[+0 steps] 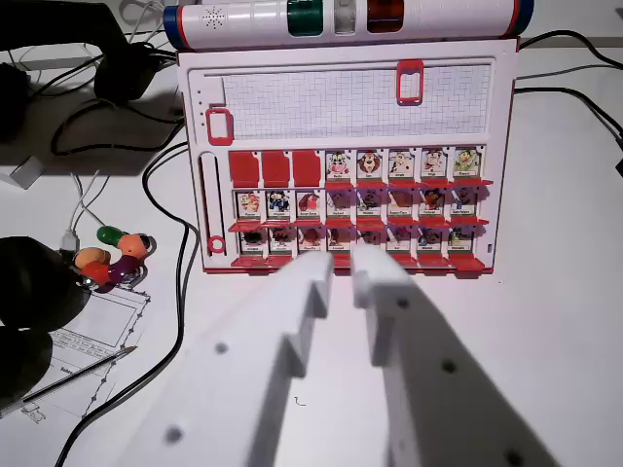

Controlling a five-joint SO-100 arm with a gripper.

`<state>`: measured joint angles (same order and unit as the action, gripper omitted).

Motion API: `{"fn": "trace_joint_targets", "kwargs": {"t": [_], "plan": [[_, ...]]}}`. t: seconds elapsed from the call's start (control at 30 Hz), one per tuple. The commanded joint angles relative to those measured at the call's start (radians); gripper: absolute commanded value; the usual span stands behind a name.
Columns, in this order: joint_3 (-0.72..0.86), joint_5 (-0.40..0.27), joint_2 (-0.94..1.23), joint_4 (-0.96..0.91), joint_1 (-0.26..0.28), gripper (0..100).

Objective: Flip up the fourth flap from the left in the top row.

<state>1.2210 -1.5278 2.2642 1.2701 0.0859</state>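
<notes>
A red and white game board (348, 165) sits on the white table (555, 321), its three rows of small picture flaps facing the camera. In the far row, the first three flaps from the left are flipped up as plain red rectangles, and the fourth flap (338, 164) lies down just to their right, showing a cartoon face, with four more pictured flaps running on to the right of it. The two nearer rows show pictures all the way across.

The white claw (338, 265) reaches in from the near side, its tips hanging over the near edge of the board, about in line with the fourth column. The two fingers (311, 275) stand apart with a narrow gap between them and nothing held there. The tips are well short of the far row.

Beyond the board lies a white tube (341, 21) with blue ends and coloured bands. To the left, black cables (170, 243) trail across the table, a small colourful toy (119, 255) sits near a sheet of paper (88, 341), and a pencil (83, 372) rests on that sheet.
</notes>
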Motion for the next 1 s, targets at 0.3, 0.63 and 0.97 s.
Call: {"fn": "trace_joint_targets", "kwargs": {"t": [0.3,0.63,0.97], "plan": [[-0.005,0.003,0.015,-0.008,-0.011,2],[-0.009,0.005,0.005,-0.006,-0.012,2],[-0.146,0.044,-0.158,0.097,-0.028,2]]}}
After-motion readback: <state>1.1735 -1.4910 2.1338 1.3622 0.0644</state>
